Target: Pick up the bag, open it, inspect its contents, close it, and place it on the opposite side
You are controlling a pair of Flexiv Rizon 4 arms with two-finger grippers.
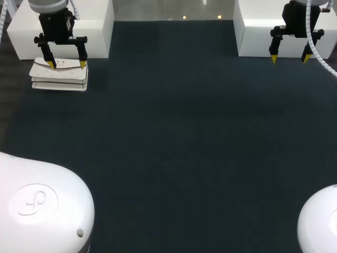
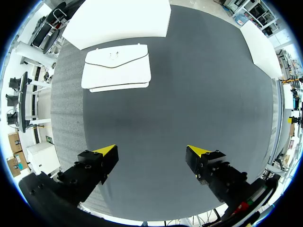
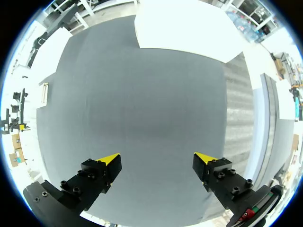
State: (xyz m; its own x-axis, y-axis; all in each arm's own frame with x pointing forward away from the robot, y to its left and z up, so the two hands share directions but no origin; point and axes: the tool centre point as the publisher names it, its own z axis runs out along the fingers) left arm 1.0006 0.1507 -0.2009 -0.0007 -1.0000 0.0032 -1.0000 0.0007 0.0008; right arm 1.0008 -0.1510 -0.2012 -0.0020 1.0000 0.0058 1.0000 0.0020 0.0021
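Nearest to us, the smooth white rounded housings of our left arm (image 1: 42, 205) and right arm (image 1: 318, 224) fill the near corners of the head view. Between them stretches the table (image 1: 174, 137), a dark, matte surface with a fine felt-like grain. Toward its far left lies the bag (image 1: 59, 75), white and flat, with an envelope-shaped flap and stacked layered edges. The flap is down, so its contents are hidden. From the left wrist the bag (image 2: 117, 68) sits well ahead of the left gripper (image 2: 152, 152), not between its fingers. In the head view the left gripper (image 1: 67, 64) hangs over the bag, fingers spread wide and holding nothing. The right gripper (image 1: 289, 59) hangs at the far right, likewise spread and empty, with bare table ahead of it (image 3: 156, 159). Farthest off stand two plain white blocks, one behind the bag (image 1: 79, 26) and one at the right (image 1: 263, 26).
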